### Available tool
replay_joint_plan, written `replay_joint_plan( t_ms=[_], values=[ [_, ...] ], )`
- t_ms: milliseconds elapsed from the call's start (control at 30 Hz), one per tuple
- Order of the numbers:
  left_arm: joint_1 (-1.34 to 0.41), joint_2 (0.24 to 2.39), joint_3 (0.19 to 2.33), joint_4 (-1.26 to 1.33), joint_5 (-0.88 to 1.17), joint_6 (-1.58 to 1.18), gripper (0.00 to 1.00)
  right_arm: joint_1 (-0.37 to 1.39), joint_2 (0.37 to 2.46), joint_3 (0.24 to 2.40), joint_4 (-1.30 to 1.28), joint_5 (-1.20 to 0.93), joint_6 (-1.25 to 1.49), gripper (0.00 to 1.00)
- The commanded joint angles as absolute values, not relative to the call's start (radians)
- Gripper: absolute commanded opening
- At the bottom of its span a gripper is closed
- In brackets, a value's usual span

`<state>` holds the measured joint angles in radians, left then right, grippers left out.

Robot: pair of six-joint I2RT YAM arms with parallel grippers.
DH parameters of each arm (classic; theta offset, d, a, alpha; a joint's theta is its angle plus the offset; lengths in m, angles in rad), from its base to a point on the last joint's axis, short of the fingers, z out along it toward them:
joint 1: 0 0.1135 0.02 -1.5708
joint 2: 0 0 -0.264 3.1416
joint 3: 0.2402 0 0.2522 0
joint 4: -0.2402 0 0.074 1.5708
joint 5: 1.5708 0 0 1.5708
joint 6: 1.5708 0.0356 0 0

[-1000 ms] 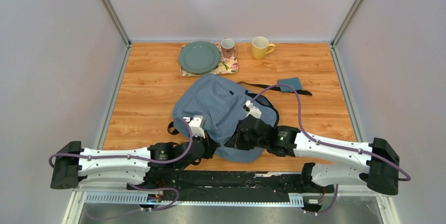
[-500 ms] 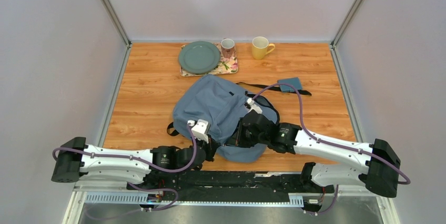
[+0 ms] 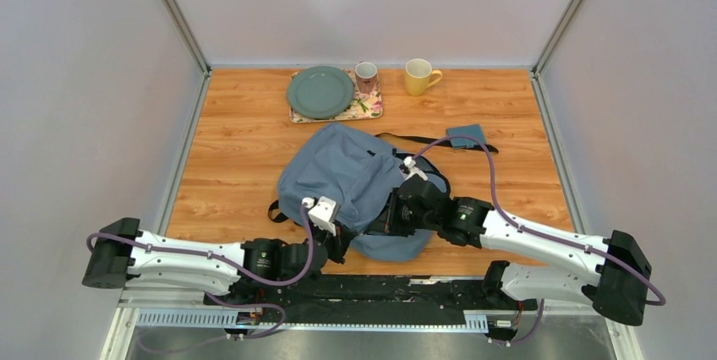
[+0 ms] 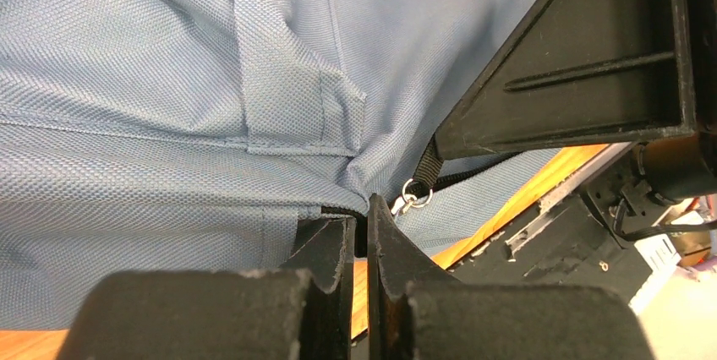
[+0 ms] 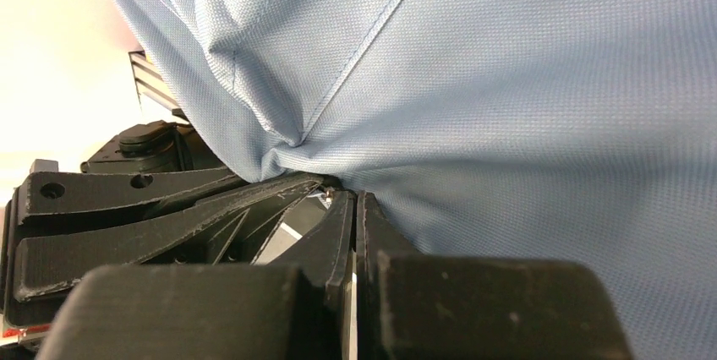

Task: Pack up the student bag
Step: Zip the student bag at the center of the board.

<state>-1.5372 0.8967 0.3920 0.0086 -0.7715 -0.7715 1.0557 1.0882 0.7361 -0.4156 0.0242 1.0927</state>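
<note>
Student bag (image 3: 351, 176) is lying in the middle of the bench (image 3: 227, 150) in the top external view, its long axis running from the near edge away toward the green plate (image 3: 320, 91); the bag is stretching away from both pincers, which are meeting it at its near end; the left pincer (image 3: 340, 231) is biting at the near-left hem and the right pincer (image 3: 391, 218) is just beside it on the near-right, so neither arm is clearly nearer; a yellow mug (image 3: 417, 76) and a teal case (image 3: 466, 136) are sitting well apart from the arms, behind and to the right of the bag.

Left wrist view: the left pincer (image 4: 362, 226) is showing its jaws pressed together on the grey-blue cloth right at the dark zip line; a small metal zip ring (image 4: 413, 199) is hanging just to the right of the tips, between them and the black body of the right pincer (image 4: 592, 56).

Right wrist view: the right pincer (image 5: 352, 201) is pinching the black pull cord on the student bag's zip ring, jaws pressed together, with the cloth puckering toward the tips; the left pincer (image 5: 127, 208) is showing dark just beside it.

Judging from this, the coming move is turning on that ring; it is lying nearest the left pincer.
</note>
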Motion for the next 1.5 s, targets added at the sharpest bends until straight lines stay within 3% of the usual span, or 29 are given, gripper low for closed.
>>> replay_joint_plan(
  t_ms=[0,100,133,167,200,267,400,500,733,933,1133,1467],
  values=[
    [-1.571,0.835,0.322,-0.118,-0.729,-0.643,0.00,0.979,1.031,0.729,-0.410,0.180,1.072,0.00],
    [-1.571,0.789,0.313,-0.170,-0.739,-0.684,0.00,0.979,1.009,0.716,-0.390,0.149,1.028,0.00],
    [-1.571,0.767,0.325,-0.198,-0.748,-0.711,0.04,0.977,1.000,0.706,-0.385,0.135,1.017,0.00],
    [-1.571,0.756,0.333,-0.224,-0.765,-0.741,0.12,0.980,0.983,0.703,-0.379,0.106,0.988,0.00],
    [-1.571,0.744,0.344,-0.270,-0.772,-0.793,0.28,0.986,0.974,0.693,-0.370,0.098,0.979,0.00],
    [-1.571,0.704,0.354,-0.326,-0.801,-0.877,0.48,1.000,0.956,0.655,-0.330,0.056,0.954,0.00],
    [-1.569,0.614,0.333,-0.396,-0.801,-1.063,0.70,1.049,0.956,0.620,-0.296,0.021,0.922,0.00],
    [-1.568,0.565,0.310,-0.442,-0.798,-1.176,0.81,1.068,0.965,0.607,-0.293,0.015,0.901,0.00],
    [-1.477,0.555,0.365,-0.442,-0.703,-1.253,0.82,1.092,0.973,0.595,-0.215,-0.052,0.854,0.00],
    [-1.387,0.611,0.475,-0.485,-0.611,-1.307,0.82,1.216,0.994,0.614,-0.209,0.043,0.842,0.00],
    [-1.385,0.610,0.419,-0.388,-0.519,-1.379,0.82,1.321,0.996,0.577,-0.175,0.123,0.887,0.00],
    [-1.385,0.744,0.407,-0.345,-0.290,-1.491,0.71,1.451,1.000,0.496,-0.143,0.280,1.021,0.00]
  ],
)
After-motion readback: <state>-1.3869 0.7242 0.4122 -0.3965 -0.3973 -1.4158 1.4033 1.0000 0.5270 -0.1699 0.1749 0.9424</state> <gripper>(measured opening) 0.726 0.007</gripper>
